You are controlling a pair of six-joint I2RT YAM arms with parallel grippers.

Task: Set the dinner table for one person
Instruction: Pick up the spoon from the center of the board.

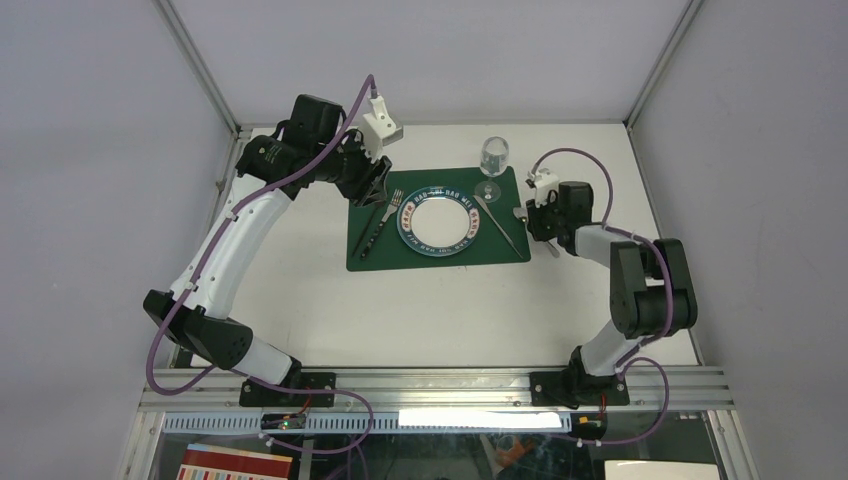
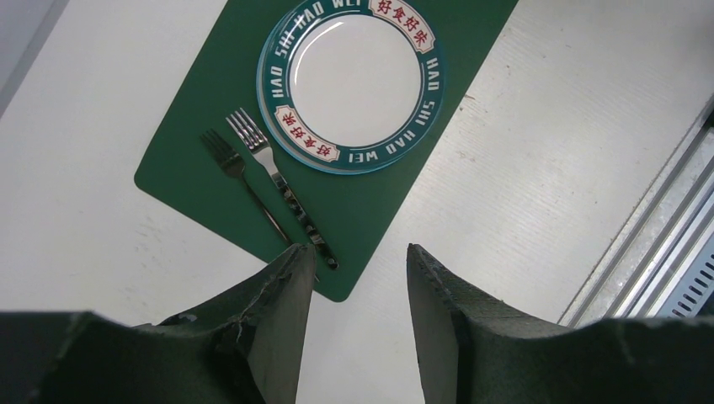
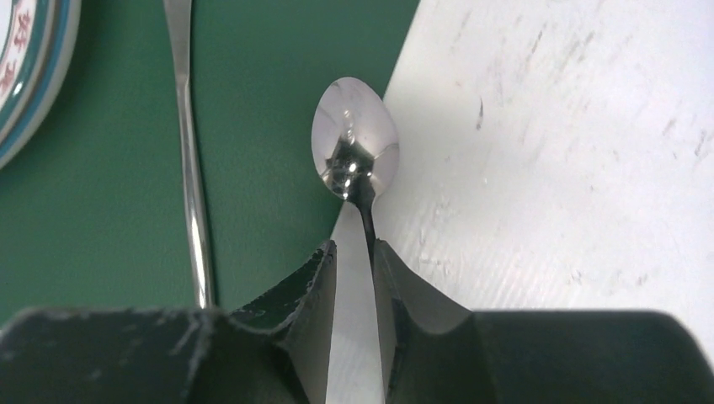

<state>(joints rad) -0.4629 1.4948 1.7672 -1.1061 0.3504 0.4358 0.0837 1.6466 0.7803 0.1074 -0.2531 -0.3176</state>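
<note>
Place setting looks nearly complete. The dark green placemat (image 1: 450,262) lies at the far middle of the dinner table (image 1: 430,320), a white top in an aluminium frame. The plate (image 1: 441,221) is centred on the mat, with two forks (image 1: 383,222) side by side to its left, tines far. The knife (image 1: 497,222) is to its right and the wine glass (image 1: 493,158) stands at the mat's far right corner. Usual order, so the open slot is right of the knife.

Right gripper (image 3: 355,250): fingers apart at the thin handle of a spoon (image 3: 354,139), close behind the bowl. The bowl sits over the mat's right edge, part over green, part over white. The spoon runs roughly parallel to the knife on its left, not touching it. This is probably meant to lay the spoon in line. Cannot tell if it touches the mat.

Right arm: elbow folded up at the right, forearm reaching left, wrist pitched down at the mat edge.

Left gripper (image 2: 360,254): fingers apart, empty. The left arm is stretched toward the far left, its wrist hovering by the mat's far left corner near the forks, out of the right arm's way.
</note>
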